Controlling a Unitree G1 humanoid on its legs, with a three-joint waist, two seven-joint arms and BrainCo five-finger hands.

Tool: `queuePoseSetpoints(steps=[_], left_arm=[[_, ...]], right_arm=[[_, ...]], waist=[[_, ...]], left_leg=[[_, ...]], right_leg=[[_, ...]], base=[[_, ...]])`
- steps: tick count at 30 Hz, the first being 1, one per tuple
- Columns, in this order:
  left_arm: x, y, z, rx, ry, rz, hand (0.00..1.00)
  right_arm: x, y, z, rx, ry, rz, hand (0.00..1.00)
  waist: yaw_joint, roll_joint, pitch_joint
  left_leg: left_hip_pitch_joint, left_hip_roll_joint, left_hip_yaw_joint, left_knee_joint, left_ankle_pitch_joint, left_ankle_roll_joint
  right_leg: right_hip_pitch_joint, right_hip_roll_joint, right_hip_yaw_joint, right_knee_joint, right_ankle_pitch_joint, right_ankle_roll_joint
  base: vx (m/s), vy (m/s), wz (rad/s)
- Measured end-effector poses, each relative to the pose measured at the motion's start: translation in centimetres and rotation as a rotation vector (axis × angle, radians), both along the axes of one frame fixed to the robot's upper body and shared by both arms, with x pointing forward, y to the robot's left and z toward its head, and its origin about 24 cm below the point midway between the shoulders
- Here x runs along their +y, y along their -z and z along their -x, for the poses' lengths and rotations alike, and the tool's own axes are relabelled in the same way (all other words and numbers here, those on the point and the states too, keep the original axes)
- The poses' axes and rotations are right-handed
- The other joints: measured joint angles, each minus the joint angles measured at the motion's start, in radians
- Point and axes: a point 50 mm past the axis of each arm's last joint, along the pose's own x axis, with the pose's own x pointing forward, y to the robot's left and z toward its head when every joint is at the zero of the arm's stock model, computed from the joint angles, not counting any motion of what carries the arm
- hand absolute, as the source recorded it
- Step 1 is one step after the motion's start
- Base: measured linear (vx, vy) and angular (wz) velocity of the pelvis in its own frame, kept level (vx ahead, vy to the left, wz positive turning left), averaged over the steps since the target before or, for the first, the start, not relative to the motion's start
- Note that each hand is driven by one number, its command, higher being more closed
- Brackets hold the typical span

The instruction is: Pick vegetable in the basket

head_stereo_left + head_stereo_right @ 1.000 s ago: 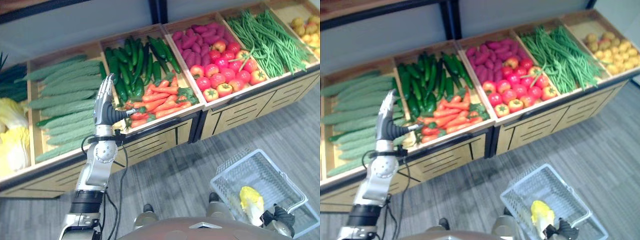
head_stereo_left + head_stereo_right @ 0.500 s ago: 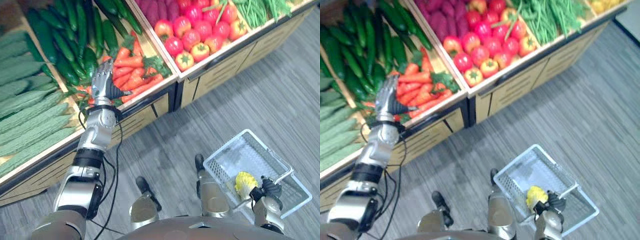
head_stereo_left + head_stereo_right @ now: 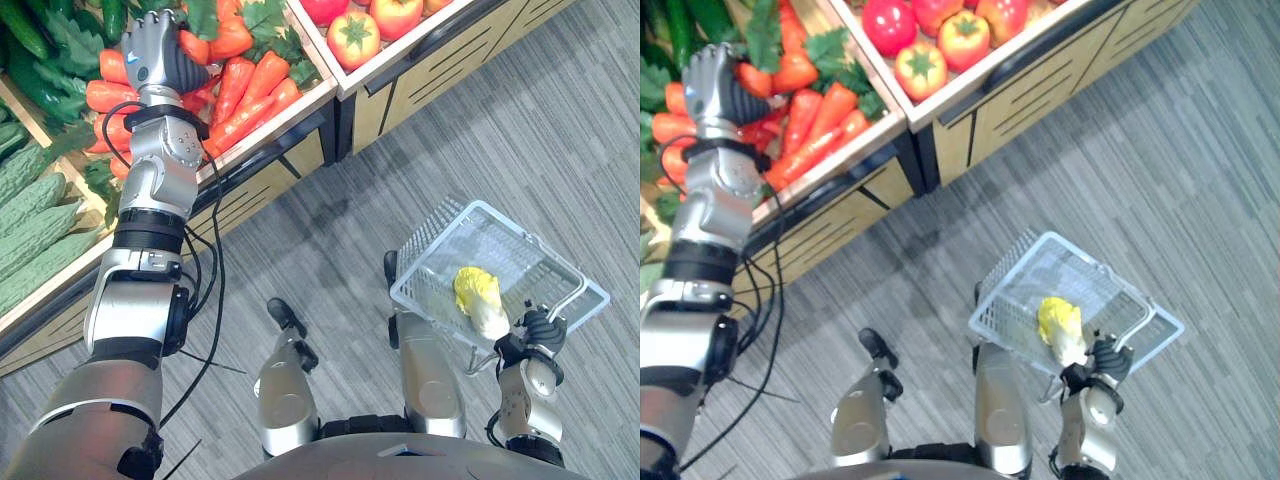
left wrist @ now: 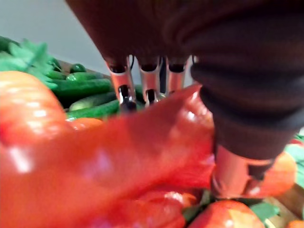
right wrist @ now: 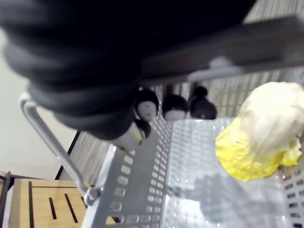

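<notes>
left hand point(image 3: 160, 55) in the left eye view is now down on the carrots point(image 3: 245, 95), where half a second ago it hovered at the crate's point(image 3: 290, 110) near edge; our head has tipped down too. right eye view: right hand point(image 3: 1102, 362) grips the basket point(image 3: 1005, 290) handle point(image 3: 1138, 328), a yellow cabbage point(image 3: 1060, 330) lying just beyond it. left wrist view: fingers point(image 4: 124, 88) and thumb point(image 4: 232, 171) curl round one carrot point(image 4: 109, 161), not yet lifted, we judge. right wrist view: its fingers point(image 5: 175, 107) wrap the handle, so the basket waits ready for the carrot
</notes>
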Motion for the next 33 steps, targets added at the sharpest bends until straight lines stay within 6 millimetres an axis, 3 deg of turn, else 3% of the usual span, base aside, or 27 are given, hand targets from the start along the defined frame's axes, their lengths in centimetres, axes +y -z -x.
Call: queuePoseSetpoints(steps=[4,7,12,15,19,22,25,28,29,30,31,32,33], left_arm=[[-0.8,0.3,-0.2,0.029,0.028,0.014,1.0],[-1.5,-1.4,0.6,-0.054,0.064,-0.007,1.0],[-0.3,-1.1,1.9,-0.083,0.05,-0.032,1.0],[0.3,-1.3,2.2,-0.094,0.032,-0.031,1.0],[0.3,-1.5,3.2,-0.159,0.03,-0.054,1.0],[-0.6,-1.5,4.2,-0.226,0.065,-0.066,1.0],[-3.5,-0.3,5.0,-0.25,0.187,-0.047,1.0],[-7.6,3.3,6.7,-0.216,0.358,0.045,1.0],[-8.8,5.3,7.9,-0.179,0.413,0.088,1.0],[-9.2,6.3,8.4,-0.154,0.43,0.111,1.0],[-10.2,8.6,9.3,-0.087,0.475,0.194,1.0],[-10.8,10.4,10.2,-0.031,0.499,0.263,1.0],[-11.0,11.3,10.5,-0.002,0.504,0.302,1.0]], right_arm=[[0.3,0.5,0.6,0.021,-0.014,-0.01,1.0],[0.5,0.7,0.7,0.028,-0.036,-0.015,1.0],[0.4,3.1,2.1,0.138,-0.038,-0.061,1.0],[0.3,4.4,3.1,0.205,-0.019,-0.097,1.0],[0.0,4.9,4.2,0.241,-0.006,-0.104,1.0],[-0.2,5.0,4.5,0.257,-0.003,-0.095,1.0],[-0.1,5.2,4.7,0.271,-0.002,-0.1,1.0],[-0.1,4.0,3.6,0.227,-0.012,-0.079,1.0],[0.1,2.9,2.4,0.179,-0.034,-0.049,1.0],[0.3,2.4,1.6,0.154,-0.05,-0.037,1.0],[0.6,1.3,0.3,0.112,-0.084,-0.01,1.0],[1.5,0.6,-1.0,0.079,-0.139,0.011,1.0],[2.1,0.3,-1.5,0.063,-0.17,0.019,1.0]], waist=[[0.017,0.004,-0.002],[0.025,0.016,-0.017],[0.022,0.059,-0.111],[0.017,0.058,-0.176],[0.011,0.055,-0.208],[-0.001,0.049,-0.239],[-0.01,0.042,-0.271],[-0.013,0.041,-0.274],[0.0,0.04,-0.273],[0.001,0.038,-0.272],[-0.002,0.049,-0.271],[0.014,0.052,-0.273],[0.026,0.046,-0.274]], left_leg=[[0.045,0.008,0.005,0.009,0.0,0.0],[0.09,-0.008,-0.013,0.001,0.0,0.001],[0.162,-0.041,-0.051,-0.035,0.001,0.003],[0.185,-0.06,-0.068,-0.054,-0.001,0.008],[0.224,-0.074,-0.084,-0.072,-0.001,0.011],[0.246,-0.089,-0.086,-0.09,0.004,0.018],[0.255,-0.101,-0.088,-0.101,0.005,0.019],[0.266,-0.106,-0.066,-0.101,0.003,0.022],[0.28,-0.104,-0.01,-0.098,-0.004,0.026],[0.286,-0.102,0.02,-0.091,-0.01,0.027],[0.298,-0.089,0.081,-0.07,-0.027,0.031],[0.328,-0.075,0.149,-0.054,-0.039,0.025],[0.35,-0.073,0.188,-0.049,-0.045,0.017]], right_leg=[[0.062,-0.002,-0.039,0.001,-0.004,0.003],[0.116,-0.013,-0.067,0.012,-0.029,0.001],[0.203,-0.033,-0.096,0.002,-0.054,0.006],[0.235,-0.045,-0.104,-0.012,-0.056,0.008],[0.28,-0.056,-0.11,-0.028,-0.056,0.013],[0.301,-0.065,-0.111,-0.036,-0.053,0.017],[0.309,-0.075,-0.111,-0.042,-0.049,0.023],[0.283,-0.078,-0.102,-0.006,-0.052,0.023],[0.227,-0.078,-0.139,0.035,-0.056,0.002],[0.211,-0.091,-0.196,0.046,-0.091,-0.043],[0.207,-0.149,-0.409,0.096,-0.141,-0.132],[0.203,-0.208,-0.594,0.156,-0.139,-0.185],[0.201,-0.233,-0.653,0.183,-0.119,-0.195]], base=[[0.02,0.016,0.14],[0.01,0.04,0.21],[0.03,0.03,0.19],[0.01,0.039,0.15],[-0.01,0.02,0.09],[0.0,0.01,0.02],[0.0,0.0,0.0],[-0.02,0.004,-0.3],[-0.04,0.001,-0.86],[-0.05,0.018,-1.24],[0.01,0.057,-1.54],[0.05,0.077,-1.67],[0.14,0.029,-1.97]])
